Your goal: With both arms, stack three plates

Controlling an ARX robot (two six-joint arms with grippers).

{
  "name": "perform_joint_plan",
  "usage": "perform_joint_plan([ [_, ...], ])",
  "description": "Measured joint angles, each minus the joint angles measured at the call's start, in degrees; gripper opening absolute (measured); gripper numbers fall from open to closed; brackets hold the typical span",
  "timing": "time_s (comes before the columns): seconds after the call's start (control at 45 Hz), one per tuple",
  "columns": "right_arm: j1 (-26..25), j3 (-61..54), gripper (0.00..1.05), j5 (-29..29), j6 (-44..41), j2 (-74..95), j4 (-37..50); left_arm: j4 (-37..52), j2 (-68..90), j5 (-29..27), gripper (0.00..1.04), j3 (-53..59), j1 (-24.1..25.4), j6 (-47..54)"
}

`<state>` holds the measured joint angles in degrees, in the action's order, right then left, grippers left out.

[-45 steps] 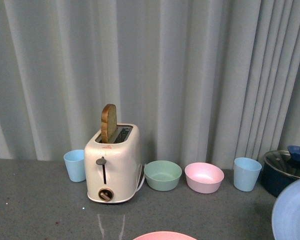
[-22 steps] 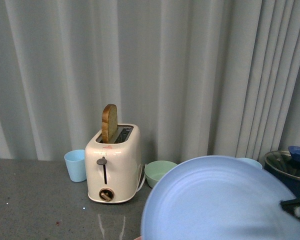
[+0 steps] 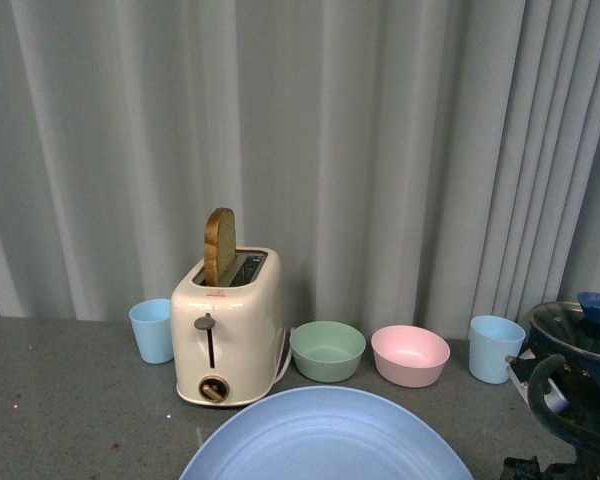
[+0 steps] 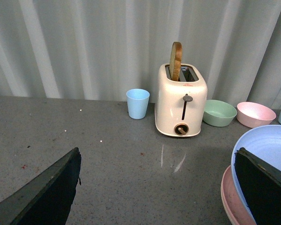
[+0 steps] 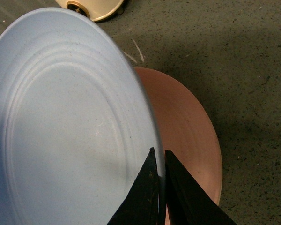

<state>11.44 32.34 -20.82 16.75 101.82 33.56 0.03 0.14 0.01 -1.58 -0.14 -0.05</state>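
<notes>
The left gripper [image 4: 159,187] shows two flat, matte black fingers [image 4: 47,192] — broad wedges with straight edges, their thin rims lighter grey. The right gripper [image 5: 161,192] has the same black, blade-like fingers [image 5: 143,197], tapering to sharp points. In the front view the right arm [image 3: 570,405] is dark, rounded housing — with a small silvery part near it.

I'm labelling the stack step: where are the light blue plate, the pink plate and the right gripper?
light blue plate [image 5: 61,122]: right wrist view, inner face.
pink plate [image 5: 187,126]: right wrist view, exposed inner surface.
right gripper [image 5: 160,180]: right wrist view, between fingertips clamping the blue rim.
</notes>
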Motion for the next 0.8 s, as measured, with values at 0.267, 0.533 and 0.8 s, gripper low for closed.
perform_joint_plan([
  [0.267, -2.3, -0.1, 0.03, -0.8, 2.3, 4.0, 1.7, 0.0, 0.0, 0.0, 0.98, 0.0, 0.0, 0.0],
  [0.533, -2.4, -0.1, 0.03, -0.3, 2.7, 6.5, 1.5, 0.0, 0.0, 0.0, 0.98, 0.0, 0.0, 0.0],
  [0.8, -2.5, 0.3, 0.03, 0.5, 3.2, 8.7, 0.9, 0.0, 0.0, 0.0, 0.98, 0.0, 0.0, 0.0],
])
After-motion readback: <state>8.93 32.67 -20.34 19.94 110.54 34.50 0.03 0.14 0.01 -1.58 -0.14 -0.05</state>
